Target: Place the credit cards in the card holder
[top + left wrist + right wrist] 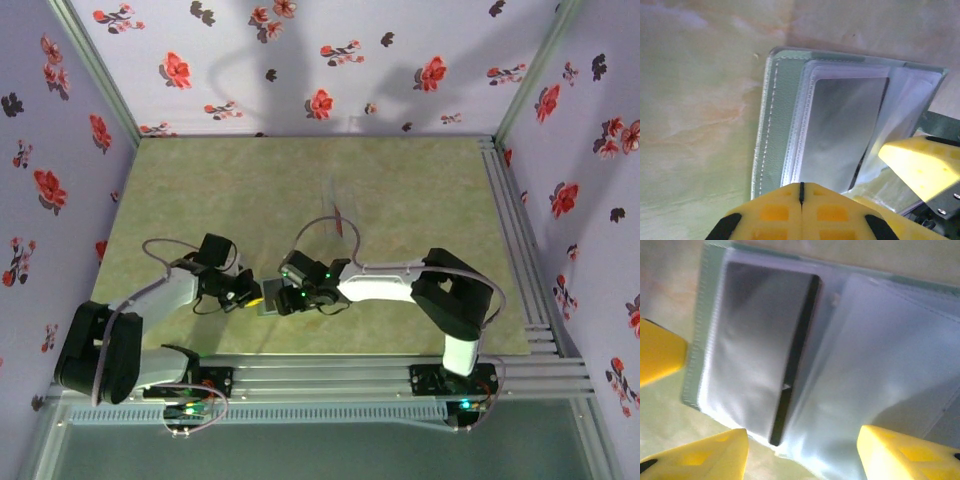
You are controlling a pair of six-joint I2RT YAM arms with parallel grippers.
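The card holder (777, 125) lies open on the table, grey-teal with clear plastic sleeves; from above it is a small patch (268, 304) between the two grippers. A dark credit card (760, 340) sits inside the left sleeve, its black edge showing. My left gripper (801, 192) is shut, its yellow tips together over the holder's near edge with nothing seen between them. My right gripper (802, 452) stands open over the holder's other side, a finger on each side of the loose sleeves and not touching the card. One right finger (920, 165) shows in the left wrist view.
The green marbled table (300, 180) stretches away behind the arms. Aluminium rails (520, 240) run along its right side and near edge. Floral walls (300, 60) close in the back and both sides.
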